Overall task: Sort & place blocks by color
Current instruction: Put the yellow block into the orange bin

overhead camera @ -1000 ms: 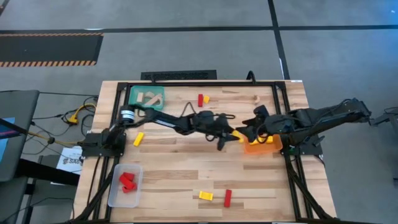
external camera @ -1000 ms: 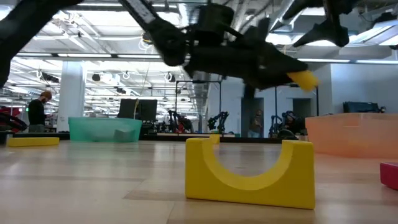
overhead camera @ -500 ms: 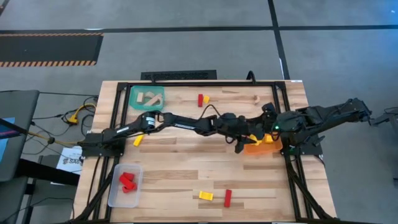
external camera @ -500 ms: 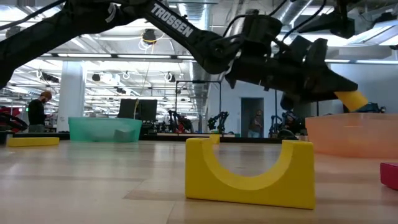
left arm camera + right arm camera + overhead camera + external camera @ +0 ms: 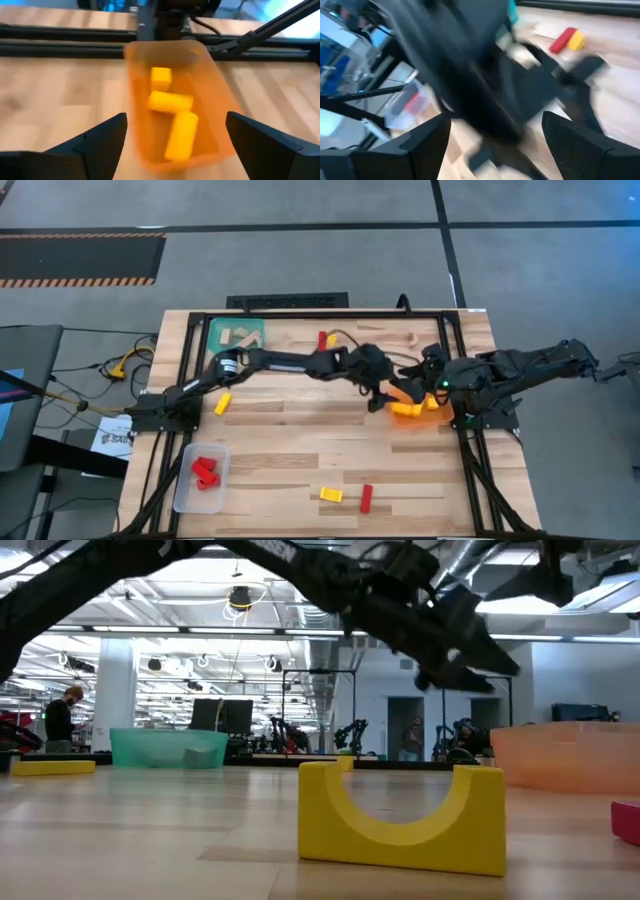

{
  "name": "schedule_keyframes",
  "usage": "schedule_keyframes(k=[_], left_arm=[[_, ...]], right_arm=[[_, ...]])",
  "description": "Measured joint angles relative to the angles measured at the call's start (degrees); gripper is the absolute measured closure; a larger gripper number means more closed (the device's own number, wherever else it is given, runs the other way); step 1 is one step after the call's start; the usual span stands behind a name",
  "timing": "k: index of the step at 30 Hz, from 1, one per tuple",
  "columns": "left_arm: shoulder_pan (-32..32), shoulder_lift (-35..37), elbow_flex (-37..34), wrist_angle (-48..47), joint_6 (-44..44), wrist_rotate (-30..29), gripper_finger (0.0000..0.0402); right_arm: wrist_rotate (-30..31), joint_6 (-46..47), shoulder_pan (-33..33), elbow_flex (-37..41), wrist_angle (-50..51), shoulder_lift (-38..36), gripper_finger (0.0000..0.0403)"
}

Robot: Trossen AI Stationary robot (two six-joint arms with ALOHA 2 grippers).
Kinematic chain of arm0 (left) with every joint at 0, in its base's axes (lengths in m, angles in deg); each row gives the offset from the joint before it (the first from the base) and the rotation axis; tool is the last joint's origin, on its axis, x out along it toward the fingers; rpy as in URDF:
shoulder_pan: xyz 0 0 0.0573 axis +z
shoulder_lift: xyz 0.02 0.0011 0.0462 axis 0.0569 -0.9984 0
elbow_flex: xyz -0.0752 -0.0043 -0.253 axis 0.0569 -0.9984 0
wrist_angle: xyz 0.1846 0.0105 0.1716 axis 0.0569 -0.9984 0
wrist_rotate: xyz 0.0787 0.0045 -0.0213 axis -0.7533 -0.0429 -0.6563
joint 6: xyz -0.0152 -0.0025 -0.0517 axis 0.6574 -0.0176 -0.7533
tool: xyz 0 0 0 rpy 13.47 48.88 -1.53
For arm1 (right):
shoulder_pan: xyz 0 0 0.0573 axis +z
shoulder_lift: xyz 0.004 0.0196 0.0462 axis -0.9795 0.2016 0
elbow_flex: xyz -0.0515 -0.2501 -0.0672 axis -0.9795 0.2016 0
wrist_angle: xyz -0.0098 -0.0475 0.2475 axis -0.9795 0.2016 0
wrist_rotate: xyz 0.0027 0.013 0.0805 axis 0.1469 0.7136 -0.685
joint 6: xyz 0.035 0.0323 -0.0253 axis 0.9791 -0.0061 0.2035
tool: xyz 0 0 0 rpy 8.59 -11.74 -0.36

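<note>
My left gripper [image 5: 383, 395] [image 5: 175, 125] hangs open just above the far-left end of the orange tray [image 5: 415, 412], holding nothing. In the tray [image 5: 210, 110] lie three yellow blocks: a cube [image 5: 161, 76] and two cylinders [image 5: 170, 101] [image 5: 181, 135]. My right gripper [image 5: 428, 370] [image 5: 495, 120] waits open beside the tray's far side, with the left arm passing close in front of it. Other blocks rest flat on the table: yellow [image 5: 222, 403], red with yellow [image 5: 326, 340], pale wood [image 5: 411, 337], yellow [image 5: 330, 494] and red [image 5: 366, 498].
A teal tray [image 5: 237, 335] at the far left holds pale wood blocks. A clear tray [image 5: 200, 475] at the near left holds red blocks. In the low view a yellow arch block [image 5: 400, 815] stands close to the camera. Black frame rails [image 5: 460, 350] border the table.
My left gripper has carried a yellow cylinder toward the table's right edge to the orange tray. There it has opened and let go, and the cylinder now lies in the tray. The gripper has since drawn back a little toward the far edge.
</note>
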Motion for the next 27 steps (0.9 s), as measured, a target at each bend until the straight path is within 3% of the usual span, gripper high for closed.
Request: schedule_keyframes(k=[3,8,15,19,27], left_arm=[[1.0,4.3,0.0,-7.8,4.8,-3.4,0.0074],[3.2,12.0,0.0,-23.1,11.9,-14.5,0.0086],[9.0,23.5,-5.5,-44.1,9.6,-16.6,0.0103],[11.8,32.7,-15.5,-48.3,6.4,-16.7,0.0115],[11.1,57.5,-45.7,-40.4,-8.7,-17.8,0.0140]], right_arm=[[0.0,-0.1,-0.9,0.0,3.6,-0.6,0.0069],[0.0,-1.6,-1.8,0.0,5.0,-0.9,0.0069],[0.0,-3.9,-3.7,0.0,5.2,0.2,0.0069],[-0.1,-5.2,-5.4,0.0,4.8,1.9,0.0069],[-3.3,-9.7,-10.3,0.0,-5.2,8.1,0.0069]])
